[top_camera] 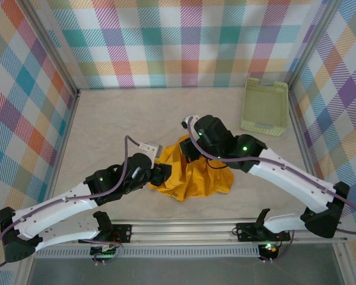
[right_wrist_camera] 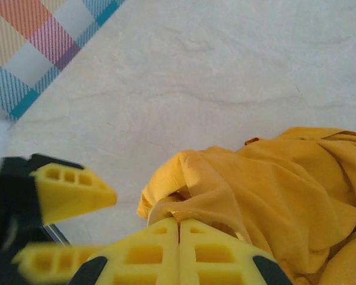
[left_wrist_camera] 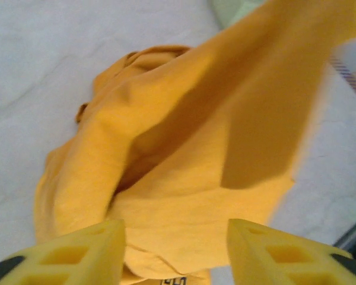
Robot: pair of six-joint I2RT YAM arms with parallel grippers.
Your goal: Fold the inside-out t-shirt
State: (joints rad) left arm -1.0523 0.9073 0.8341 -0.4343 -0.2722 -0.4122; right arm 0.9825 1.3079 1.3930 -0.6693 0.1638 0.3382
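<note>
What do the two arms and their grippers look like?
The left arm and right arm have white shells, black joints, a green light and a purple cable each. Gripper fingers are yellow, with cut-out pockets, black at the base.

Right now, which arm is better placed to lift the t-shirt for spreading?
Right: the right tool is shut on a fold of the t-shirt, while the left tool stands open and holds nothing.

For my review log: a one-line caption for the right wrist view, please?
Right pincer shut on a fold of the crumpled yellow t-shirt on the pale table.
</note>
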